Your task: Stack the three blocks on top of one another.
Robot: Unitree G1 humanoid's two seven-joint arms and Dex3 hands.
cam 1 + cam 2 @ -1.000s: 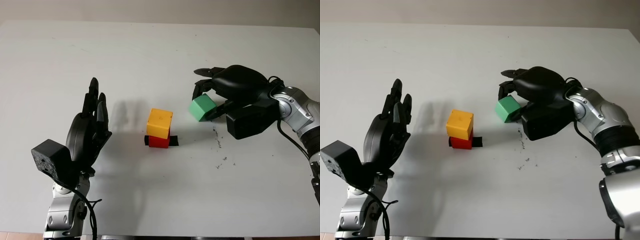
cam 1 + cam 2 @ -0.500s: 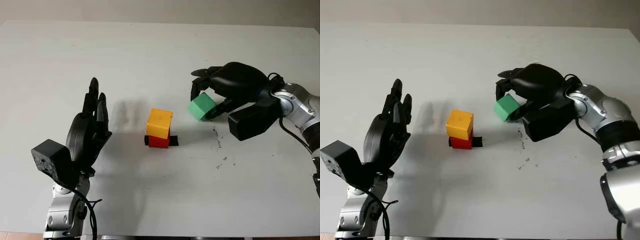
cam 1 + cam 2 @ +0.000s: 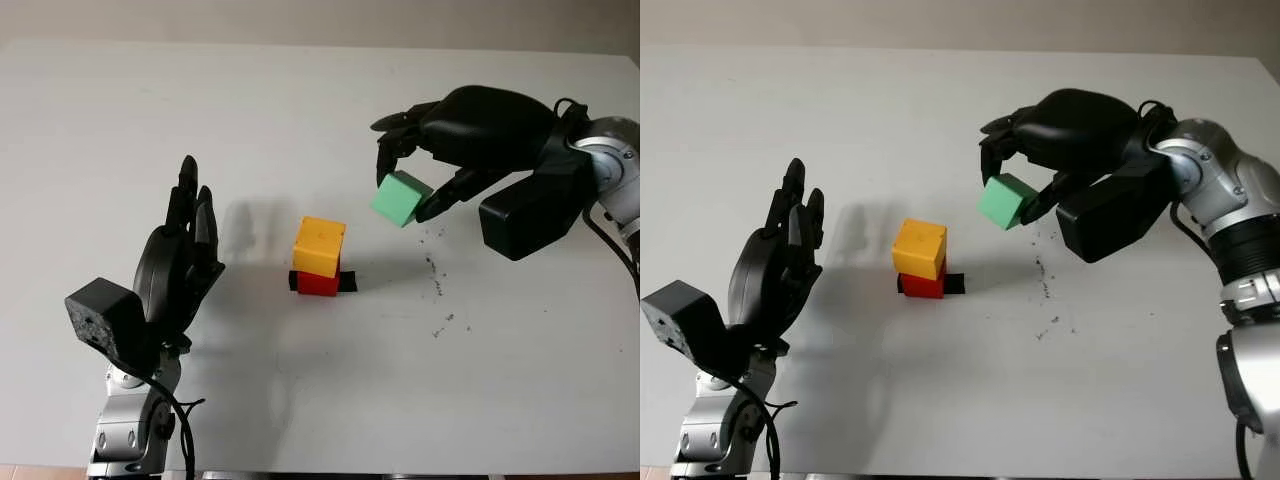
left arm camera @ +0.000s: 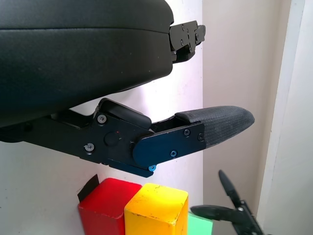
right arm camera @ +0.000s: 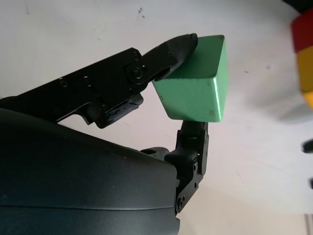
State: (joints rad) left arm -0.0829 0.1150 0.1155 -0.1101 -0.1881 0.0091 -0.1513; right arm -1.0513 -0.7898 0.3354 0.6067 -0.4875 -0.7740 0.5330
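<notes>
we see the right hand raised above the white table, to the right of the stack and a little farther from the robot, with its fingers closed around the green block. the block is pinched between fingertips on opposite faces and hangs tilted, one corner pointing down, clear of the table surface; its shadow falls on the table below. in the right wrist view the green block sits between an upper finger pressing on its top edge and a lower finger under it.

near the middle of the table the yellow block sits on top of the red block, turned a little so its edges do not line up with the red one. a strip of black tape pokes out on both sides at the base of the red block. the green block is up and to the right of this stack, apart from it and not touching.

the left hand is held upright to the left of the stack, well apart from it, open and holding nothing. whether its lower edge touches the table we cannot tell from here.

some small dark specks mark the table right of the stack.
</notes>
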